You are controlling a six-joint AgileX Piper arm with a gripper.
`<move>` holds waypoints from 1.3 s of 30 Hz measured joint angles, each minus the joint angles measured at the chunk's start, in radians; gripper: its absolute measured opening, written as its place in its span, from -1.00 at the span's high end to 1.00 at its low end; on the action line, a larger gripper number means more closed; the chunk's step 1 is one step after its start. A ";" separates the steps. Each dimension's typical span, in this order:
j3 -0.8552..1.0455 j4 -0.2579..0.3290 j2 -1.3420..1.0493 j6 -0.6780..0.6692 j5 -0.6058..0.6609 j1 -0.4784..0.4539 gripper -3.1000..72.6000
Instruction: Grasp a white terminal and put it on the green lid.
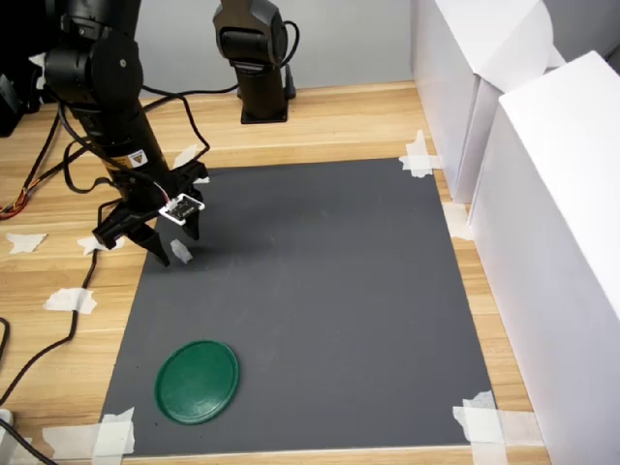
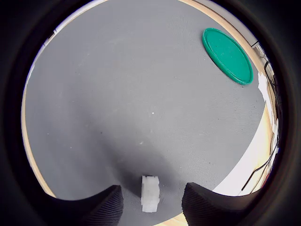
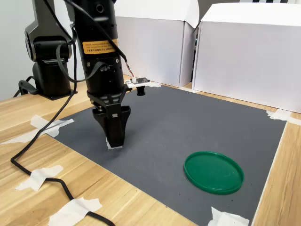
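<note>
light: bright, even | shadows: soft | wrist view: fisheye, black vignette | exterior views: sharp

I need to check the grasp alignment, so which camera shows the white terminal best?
The wrist view: the white terminal stands clear on the grey mat, between the open fingers of the gripper. In the first exterior view it is a small pale speck by the fingertips; in the second exterior view the fingers mostly hide it.

Terminal: on mat, between the pincer fingers, near mat's left edge in the first exterior view.
Lid: on mat, well apart, nearer the camera.
Boxes: right of mat.
Mat: on desk.
</note>
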 joint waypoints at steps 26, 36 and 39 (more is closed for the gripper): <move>-0.027 0.002 0.027 0.036 0.016 0.000 0.69; -0.242 0.011 -0.003 0.209 0.200 0.000 0.69; -0.322 0.040 -0.003 0.226 0.238 0.002 0.69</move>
